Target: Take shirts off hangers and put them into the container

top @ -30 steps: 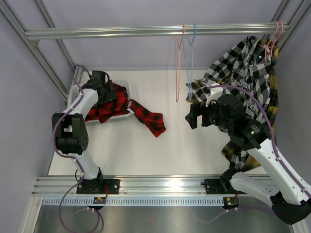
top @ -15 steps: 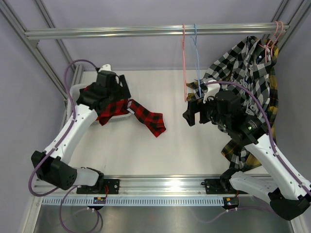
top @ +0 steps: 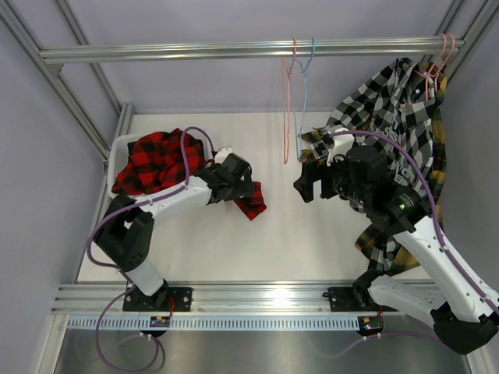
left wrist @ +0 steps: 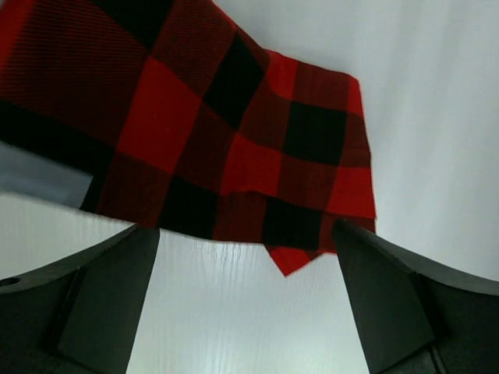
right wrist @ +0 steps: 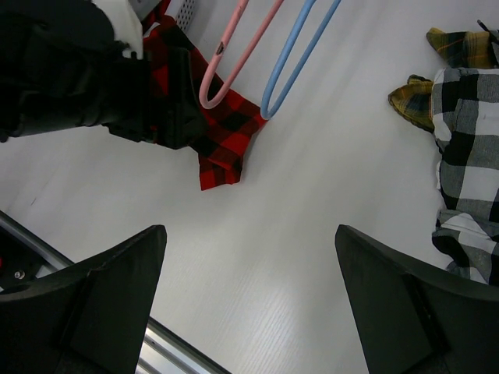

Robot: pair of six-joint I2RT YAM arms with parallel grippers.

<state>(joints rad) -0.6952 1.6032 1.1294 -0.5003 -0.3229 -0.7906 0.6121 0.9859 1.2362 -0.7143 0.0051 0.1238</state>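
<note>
A red-and-black plaid shirt [top: 156, 160] lies heaped in the white container [top: 115, 156] at the left. One sleeve [top: 251, 204] trails out onto the table. My left gripper [top: 246, 187] hovers open right over that sleeve [left wrist: 234, 148], holding nothing. Its fingers [left wrist: 109, 296] show at the sleeve's edge. My right gripper [top: 306, 184] stands open and empty in mid-table, below two bare hangers, one pink [top: 286, 117] and one blue [top: 306, 101]. A black-and-white check shirt [top: 394, 117] hangs at the right over a yellow-and-dark plaid one [top: 440, 152].
A metal rail [top: 195, 52] spans the back and carries the hangers. A pink hanger hook [top: 443, 48] holds the shirts at its right end. The hanging cloth drapes behind my right arm down to the table. Frame posts stand at both sides.
My left arm swung right from over the container and came down over the trailing sleeve, its jaws opening fully. The bare hangers swayed. The right arm hardly moved.
</note>
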